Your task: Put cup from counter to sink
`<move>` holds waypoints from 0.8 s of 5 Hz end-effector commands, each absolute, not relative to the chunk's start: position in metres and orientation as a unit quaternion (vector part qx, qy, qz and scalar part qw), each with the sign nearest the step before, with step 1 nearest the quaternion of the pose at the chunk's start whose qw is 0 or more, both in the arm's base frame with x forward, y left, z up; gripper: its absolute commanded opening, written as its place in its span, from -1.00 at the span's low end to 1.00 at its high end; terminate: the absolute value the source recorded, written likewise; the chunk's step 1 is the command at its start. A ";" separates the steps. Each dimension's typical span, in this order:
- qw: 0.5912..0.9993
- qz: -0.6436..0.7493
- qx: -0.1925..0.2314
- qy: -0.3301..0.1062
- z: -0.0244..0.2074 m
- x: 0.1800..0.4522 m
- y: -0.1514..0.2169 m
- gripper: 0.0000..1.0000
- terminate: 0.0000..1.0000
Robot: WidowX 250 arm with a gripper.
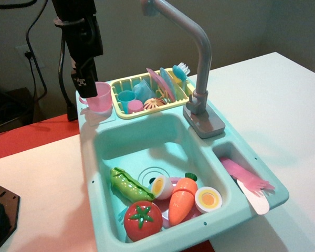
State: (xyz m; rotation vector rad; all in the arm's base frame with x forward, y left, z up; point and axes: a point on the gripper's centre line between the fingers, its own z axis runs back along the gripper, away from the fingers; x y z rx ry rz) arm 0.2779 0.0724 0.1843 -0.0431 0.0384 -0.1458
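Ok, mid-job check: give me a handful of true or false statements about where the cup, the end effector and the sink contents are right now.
1. The cup stands upright on the counter. True.
2. The cup lies inside the sink. False; it is on the ledge at the back left corner.
3. The end effector is at the cup's left side. True; whether it grips cannot be told.
4. The tomato sits in the dish rack. False; it is in the sink.
5. The faucet stands at the left of the cup. False; it is at the right.
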 end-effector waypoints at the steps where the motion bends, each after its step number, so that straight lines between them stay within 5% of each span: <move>1: 0.997 -0.073 -0.022 0.019 0.184 0.278 0.072 1.00 -1.00; 4: 0.997 -0.064 -0.026 0.035 0.163 0.284 0.074 1.00 -1.00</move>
